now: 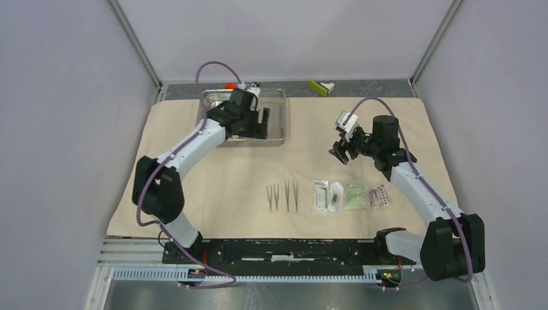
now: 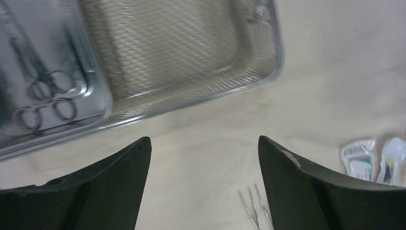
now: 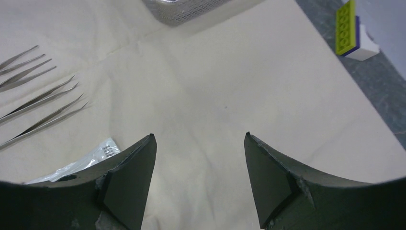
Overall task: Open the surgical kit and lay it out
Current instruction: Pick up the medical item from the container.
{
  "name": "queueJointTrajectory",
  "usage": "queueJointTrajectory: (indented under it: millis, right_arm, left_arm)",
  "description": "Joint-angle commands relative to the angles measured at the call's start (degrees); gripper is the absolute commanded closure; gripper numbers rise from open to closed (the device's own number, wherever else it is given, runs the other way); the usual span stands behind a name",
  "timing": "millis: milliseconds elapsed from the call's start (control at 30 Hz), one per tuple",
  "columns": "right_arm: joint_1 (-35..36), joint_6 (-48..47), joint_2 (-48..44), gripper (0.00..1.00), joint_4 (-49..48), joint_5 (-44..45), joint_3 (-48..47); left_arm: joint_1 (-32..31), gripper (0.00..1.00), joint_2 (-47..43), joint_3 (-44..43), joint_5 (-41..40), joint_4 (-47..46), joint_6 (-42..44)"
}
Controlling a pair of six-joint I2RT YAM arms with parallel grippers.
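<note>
White-and-black left arm (image 1: 194,145) and right arm (image 1: 420,190), looping purple cables (image 1: 216,63), dark pincer fingers (image 2: 110,191).

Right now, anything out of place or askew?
Tweezers and packets lie in a neat row. Odd one: a yellow-green and white block sits off the cloth, on the bare far edge, right of the tray.

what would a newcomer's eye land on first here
The large beige cloth wrap spread flat across the table dominates the scene. A shiny rectangular steel tray sits at its far edge, left of centre, by the open left end effector. Toward the near edge, a tidy row of thin metal tweezers lies just left of four small sealed packets.
</note>
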State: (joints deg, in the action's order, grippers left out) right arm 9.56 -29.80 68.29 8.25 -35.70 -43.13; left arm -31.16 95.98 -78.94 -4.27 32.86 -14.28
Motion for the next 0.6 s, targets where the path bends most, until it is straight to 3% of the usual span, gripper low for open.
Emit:
queueJointTrajectory:
  millis: [0, 100, 300, 567]
  right_arm:
    - [-0.3, 1.3, -0.6, 0.23, 0.1, 3.2, -5.1]
    - [-0.3, 2.2, -1.1, 0.18, -1.0, 3.4, -4.9]
    - [-0.2, 1.8, -1.6, 0.14, -1.5, 3.2, -3.8]
    - [-0.4, -0.4, -1.9, 0.14, -1.9, 3.8, -1.3]
  left_arm:
    - [13.4, 0.06, -1.9, -2.0, 10.9, 0.0, 5.0]
    - [20.7, 0.00, 0.8, -3.7, 17.4, 1.0, 7.5]
    - [28.8, 0.03, 12.5, -15.6, 25.3, 8.7, 13.6]
    - [29.4, 0.17, 25.4, -32.1, 15.3, 13.6, 21.8]
